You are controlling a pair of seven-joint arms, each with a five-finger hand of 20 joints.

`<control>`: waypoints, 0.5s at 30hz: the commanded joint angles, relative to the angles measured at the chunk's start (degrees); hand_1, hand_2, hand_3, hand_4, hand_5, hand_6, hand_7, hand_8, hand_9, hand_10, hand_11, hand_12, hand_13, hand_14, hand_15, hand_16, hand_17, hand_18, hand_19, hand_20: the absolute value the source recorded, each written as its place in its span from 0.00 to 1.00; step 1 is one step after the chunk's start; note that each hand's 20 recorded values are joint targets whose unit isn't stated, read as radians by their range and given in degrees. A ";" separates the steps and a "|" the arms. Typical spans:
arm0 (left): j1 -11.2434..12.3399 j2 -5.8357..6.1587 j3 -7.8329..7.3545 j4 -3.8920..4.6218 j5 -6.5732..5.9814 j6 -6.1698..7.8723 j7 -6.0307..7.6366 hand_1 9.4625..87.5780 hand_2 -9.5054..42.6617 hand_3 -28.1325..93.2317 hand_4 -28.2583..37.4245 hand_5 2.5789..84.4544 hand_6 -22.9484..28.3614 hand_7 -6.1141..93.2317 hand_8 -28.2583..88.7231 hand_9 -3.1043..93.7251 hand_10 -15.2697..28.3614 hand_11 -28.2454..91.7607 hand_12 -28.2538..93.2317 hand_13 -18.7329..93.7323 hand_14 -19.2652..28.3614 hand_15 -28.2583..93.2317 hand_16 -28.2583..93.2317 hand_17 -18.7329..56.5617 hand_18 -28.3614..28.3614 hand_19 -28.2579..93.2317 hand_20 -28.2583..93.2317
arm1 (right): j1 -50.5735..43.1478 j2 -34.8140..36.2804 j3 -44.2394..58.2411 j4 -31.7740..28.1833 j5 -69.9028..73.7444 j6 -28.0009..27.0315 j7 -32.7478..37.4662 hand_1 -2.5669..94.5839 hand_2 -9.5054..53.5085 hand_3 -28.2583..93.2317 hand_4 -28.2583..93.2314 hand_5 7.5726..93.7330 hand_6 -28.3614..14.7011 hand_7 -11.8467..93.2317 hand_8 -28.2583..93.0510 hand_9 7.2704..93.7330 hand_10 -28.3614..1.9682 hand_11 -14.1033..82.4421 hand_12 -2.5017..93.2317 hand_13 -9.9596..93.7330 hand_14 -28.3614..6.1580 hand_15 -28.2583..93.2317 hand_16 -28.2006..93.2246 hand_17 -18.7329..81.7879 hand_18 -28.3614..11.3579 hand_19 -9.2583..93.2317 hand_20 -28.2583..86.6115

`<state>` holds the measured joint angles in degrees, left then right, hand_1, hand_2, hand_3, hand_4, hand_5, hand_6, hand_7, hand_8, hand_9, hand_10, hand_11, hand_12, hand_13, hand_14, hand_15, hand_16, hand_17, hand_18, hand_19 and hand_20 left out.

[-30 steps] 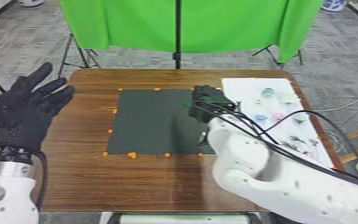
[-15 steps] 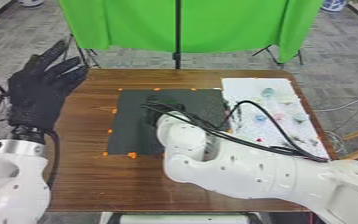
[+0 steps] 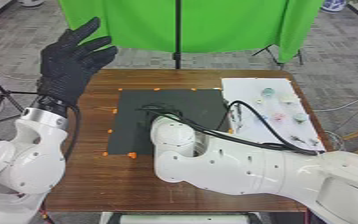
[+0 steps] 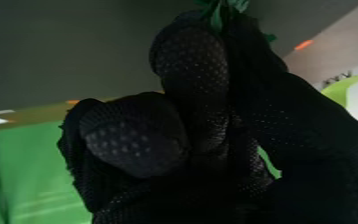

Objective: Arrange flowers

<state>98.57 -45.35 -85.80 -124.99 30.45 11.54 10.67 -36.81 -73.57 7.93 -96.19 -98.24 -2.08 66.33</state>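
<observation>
Right hand pinches greenery inside the mat's edges, open left hand by the table's edge.

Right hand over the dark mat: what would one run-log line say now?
task: arrange flowers | right hand: pinching green leaves over dark mat | left hand: open, raised | pink blossom: on white sheet

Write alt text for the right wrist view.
Black-gloved right robot hand pinching green leaves at its fingertips, above a dark mat on a wooden table. A bright green curtain hangs beyond the table, and small orange marks edge the mat.
</observation>
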 commanded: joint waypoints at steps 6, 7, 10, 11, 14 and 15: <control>-1.96 -1.47 1.89 1.41 0.60 -2.60 -1.83 0.14 0.34 0.86 0.00 0.36 0.60 0.21 0.16 0.34 0.80 0.44 0.32 0.37 0.96 0.60 0.17 0.14 0.96 0.73 0.26 | -2.50 0.03 1.41 1.08 6.11 4.02 -0.40 0.51 0.06 0.77 0.00 0.87 0.58 0.29 0.26 0.94 0.58 0.62 0.25 0.96 0.65 0.77 0.40 0.77 0.25 1.00 0.67; -2.42 -1.52 2.24 1.59 0.60 -2.66 -1.88 0.14 0.34 0.86 0.00 0.36 0.60 0.21 0.16 0.34 0.80 0.44 0.32 0.37 0.96 0.60 0.17 0.14 0.96 0.73 0.26 | -2.46 0.03 1.43 1.24 6.76 4.72 -0.24 0.50 0.07 0.76 0.00 0.86 0.58 0.29 0.23 0.94 0.58 0.61 0.25 0.96 0.65 0.77 0.40 0.77 0.25 1.00 0.66; -2.67 -1.67 2.32 1.72 0.57 -2.91 -1.99 0.14 0.34 0.86 0.00 0.36 0.60 0.21 0.16 0.34 0.80 0.44 0.32 0.37 0.96 0.60 0.17 0.14 0.96 0.73 0.26 | -3.17 -0.06 2.24 1.33 7.31 5.06 -0.01 0.50 0.09 0.70 0.00 0.83 0.59 0.27 0.14 0.93 0.57 0.59 0.24 0.94 0.66 0.77 0.40 0.75 0.27 1.00 0.65; -2.74 -1.59 2.34 1.73 0.61 -2.91 -1.90 0.13 0.34 0.87 0.00 0.36 0.60 0.21 0.16 0.34 0.80 0.44 0.32 0.37 0.96 0.60 0.17 0.14 0.96 0.73 0.26 | -3.07 -0.01 2.06 1.41 7.06 5.44 -0.13 0.51 0.09 0.68 0.00 0.82 0.59 0.27 0.14 0.93 0.58 0.57 0.23 0.94 0.66 0.77 0.40 0.75 0.27 1.00 0.65; -2.86 -1.61 2.42 1.79 0.60 -3.16 -1.90 0.14 0.34 0.86 0.00 0.36 0.60 0.21 0.16 0.34 0.80 0.44 0.32 0.37 0.96 0.60 0.17 0.14 0.96 0.74 0.26 | -3.23 0.16 2.76 1.28 9.05 7.31 -0.19 0.52 0.09 0.64 0.00 0.79 0.60 0.26 0.13 0.93 0.60 0.54 0.22 0.93 0.66 0.77 0.39 0.75 0.28 1.00 0.64; -2.74 -1.72 2.35 1.75 0.65 -3.14 -2.11 0.13 0.34 0.86 0.00 0.36 0.60 0.21 0.16 0.34 0.80 0.44 0.32 0.37 0.96 0.60 0.17 0.15 0.96 0.74 0.26 | -3.35 0.15 2.83 1.27 9.16 7.34 -0.45 0.52 0.09 0.63 0.00 0.78 0.60 0.25 0.13 0.93 0.60 0.52 0.22 0.93 0.66 0.77 0.39 0.75 0.28 1.00 0.64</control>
<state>95.97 -46.38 -83.65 -123.71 30.76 9.47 9.40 -40.03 -73.55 10.06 -95.11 -90.85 2.48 66.18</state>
